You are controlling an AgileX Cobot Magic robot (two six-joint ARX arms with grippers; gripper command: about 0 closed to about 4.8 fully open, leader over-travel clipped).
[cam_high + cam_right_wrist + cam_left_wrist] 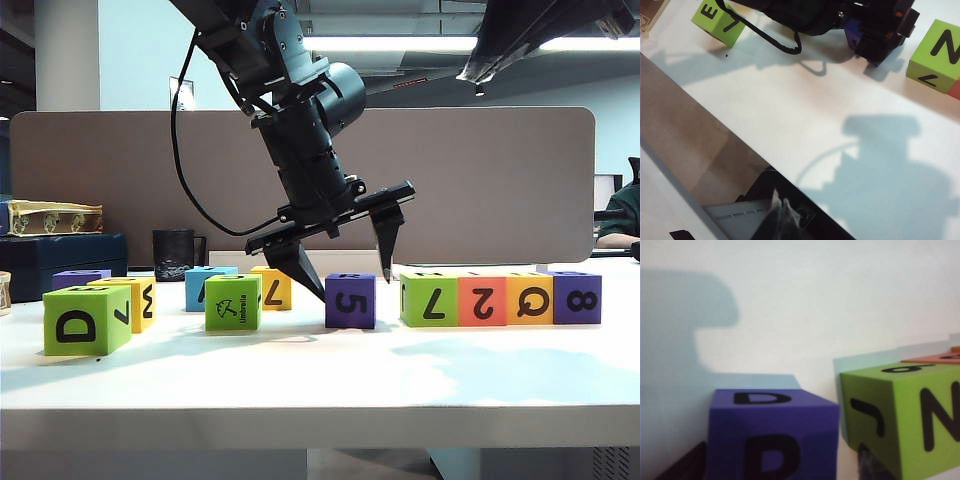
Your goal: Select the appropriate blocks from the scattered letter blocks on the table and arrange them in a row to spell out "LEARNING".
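Note:
My left gripper point(350, 281) stands open astride a purple letter block point(350, 302) on the white table point(320, 375). In the left wrist view this purple block point(772, 435) shows "D" and "R", and a slim gap separates it from the right fingertip. Just right of it runs a row: green block point(429, 298), coral block point(482, 300), yellow-orange block point(530, 298), purple block point(577, 297). The green block point(912, 422) shows "N". My right gripper point(781, 207) hovers shut and empty off the table's front edge.
At the left lie loose blocks: green "D" point(85, 320), yellow-orange point(133, 300), blue point(205, 288), green umbrella point(233, 303), yellow-orange point(273, 288), purple point(75, 277). A black mug point(173, 255) and boxes point(60, 262) stand behind, before the partition panel point(480, 180).

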